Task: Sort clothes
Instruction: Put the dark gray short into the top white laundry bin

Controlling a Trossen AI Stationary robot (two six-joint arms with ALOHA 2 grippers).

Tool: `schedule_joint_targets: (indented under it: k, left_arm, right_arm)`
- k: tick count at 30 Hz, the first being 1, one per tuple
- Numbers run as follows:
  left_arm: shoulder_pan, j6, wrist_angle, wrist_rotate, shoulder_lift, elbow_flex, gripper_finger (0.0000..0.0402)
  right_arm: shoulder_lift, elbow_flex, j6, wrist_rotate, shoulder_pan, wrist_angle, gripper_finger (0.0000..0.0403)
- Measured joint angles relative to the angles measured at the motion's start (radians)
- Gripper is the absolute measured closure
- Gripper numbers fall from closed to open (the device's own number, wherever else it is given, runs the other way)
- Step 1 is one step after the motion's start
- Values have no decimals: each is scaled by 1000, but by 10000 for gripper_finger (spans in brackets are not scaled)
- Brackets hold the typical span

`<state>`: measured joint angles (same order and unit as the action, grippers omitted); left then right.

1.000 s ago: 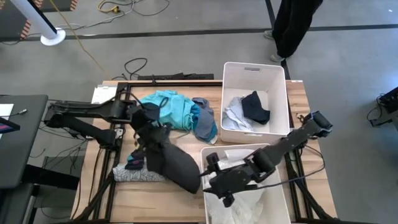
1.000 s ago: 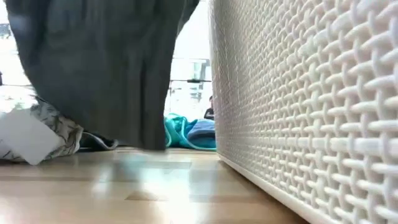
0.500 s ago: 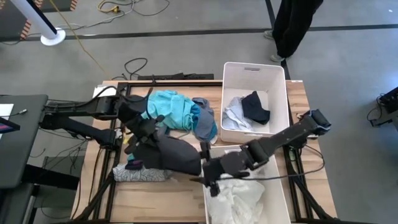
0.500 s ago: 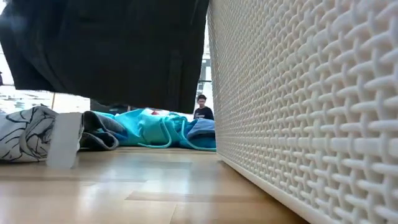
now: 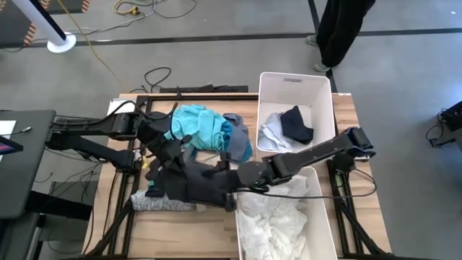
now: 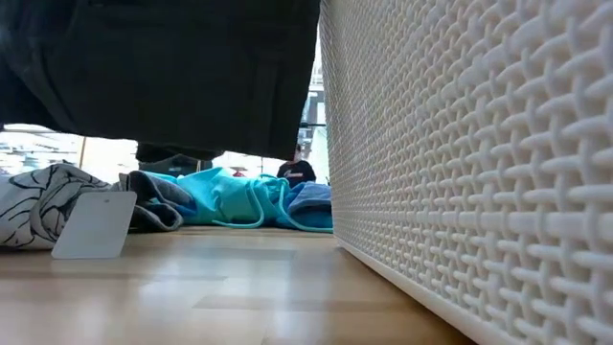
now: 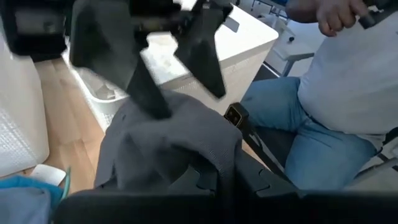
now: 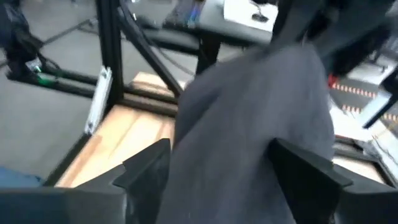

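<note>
A dark grey garment (image 5: 203,184) hangs between my two grippers over the table's left half. My left gripper (image 5: 172,155) is shut on its left end. My right gripper (image 5: 222,173) reaches in from the right. It is open, with one finger (image 8: 146,165) on either side of the garment's right end (image 8: 249,118). Under the garment lies a white leaf-print garment (image 5: 162,204). Farther back is a pile of teal and blue clothes (image 5: 206,130). My left gripper has a bunched fold of the dark grey garment (image 7: 186,155) at the garment's left end; the cloth itself covers the fingers. It comes at the garment from the table's left, slanting a little downward. The garment hangs below it, its lower edge (image 6: 163,149) clear of the table. My right gripper's open fingers stand around the cloth; whether they touch it I cannot tell.
Two white bins stand on the right: the far bin (image 5: 296,83) holds white and dark clothes, and the near bin (image 5: 326,217) holds white cloth. A white tag (image 6: 96,225) rests on the table. One person (image 5: 339,29) stands beyond the table; another sits nearby (image 7: 336,93).
My right gripper has swung from over the near bin toward the table's left, up to the dark grey garment. My left gripper has risen and drawn back a little. The garment's lower end, which hung down to the table, is now lifted clear and bunched.
</note>
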<state>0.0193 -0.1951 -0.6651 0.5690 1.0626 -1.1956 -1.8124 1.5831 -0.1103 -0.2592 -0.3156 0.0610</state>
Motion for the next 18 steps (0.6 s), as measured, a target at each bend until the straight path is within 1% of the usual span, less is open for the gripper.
schedule_joint_targets:
  k: [4, 8, 10, 15, 18]
  left_arm:
    - [0, 0, -7, -10, 0, 0, 398]
    - [4, 1, -10, -11, 4, 0, 398]
    - [4, -1, -13, -2, 5, 0, 398]
    - [5, -8, -12, -1, 5, 0, 398]
    - [7, -10, -5, 1, 5, 0, 398]
  right_arm:
    - [-40, 10, 43, 2, 37, -13, 69]
    - [-59, 23, 47, 2, 60, -24, 38]
    - [-59, 25, 33, 0, 64, -29, 32]
    - [-59, 25, 0, 0, 71, -59, 31]
    - [-71, 27, 10, 0, 80, -59, 31]
